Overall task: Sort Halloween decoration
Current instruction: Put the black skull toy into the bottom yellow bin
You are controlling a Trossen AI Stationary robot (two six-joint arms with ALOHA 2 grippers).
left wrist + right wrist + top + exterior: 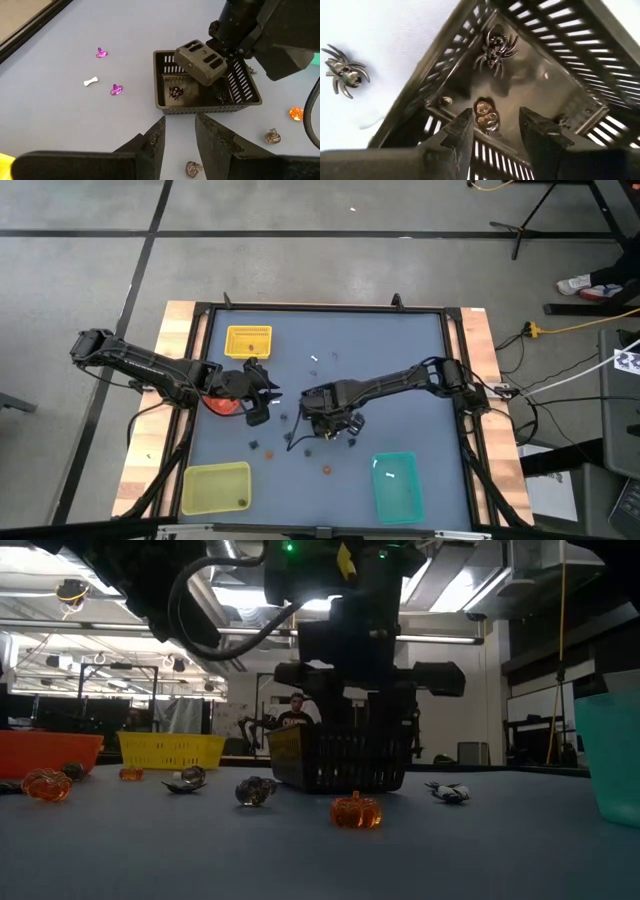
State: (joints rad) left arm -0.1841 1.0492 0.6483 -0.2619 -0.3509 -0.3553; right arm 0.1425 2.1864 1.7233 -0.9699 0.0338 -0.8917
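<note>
The right gripper (492, 131) is being held over the black basket (207, 82), its jaws standing apart with nothing clamped between them — a small brownish skull trinket (486, 117) is lying on the basket floor right between the two fingers. Just beyond the jaws, a dark spider (496, 48) is resting in the far corner of the same basket, and a second spider (343, 71) is lying outside the basket wall on the counter (400, 340).

The left gripper (178, 131) is being kept just short of the basket's near wall, its jaws parted and empty. Off to one side of those jaws, two purple witch hats (116, 90) and a white bone (90, 81) are scattered on the counter; nearer the jaws, two dull grey trinkets (272, 136) are lying beside the basket, and an orange pumpkin (296, 113) is sitting farther out.

In the low view, the same orange pumpkin (356, 811) is seen in front of the basket. Around the counter's edges, a yellow basket (249, 340), an orange container (222, 404), a yellow-green tray (215, 488) and a teal tray (397, 483) are standing.
</note>
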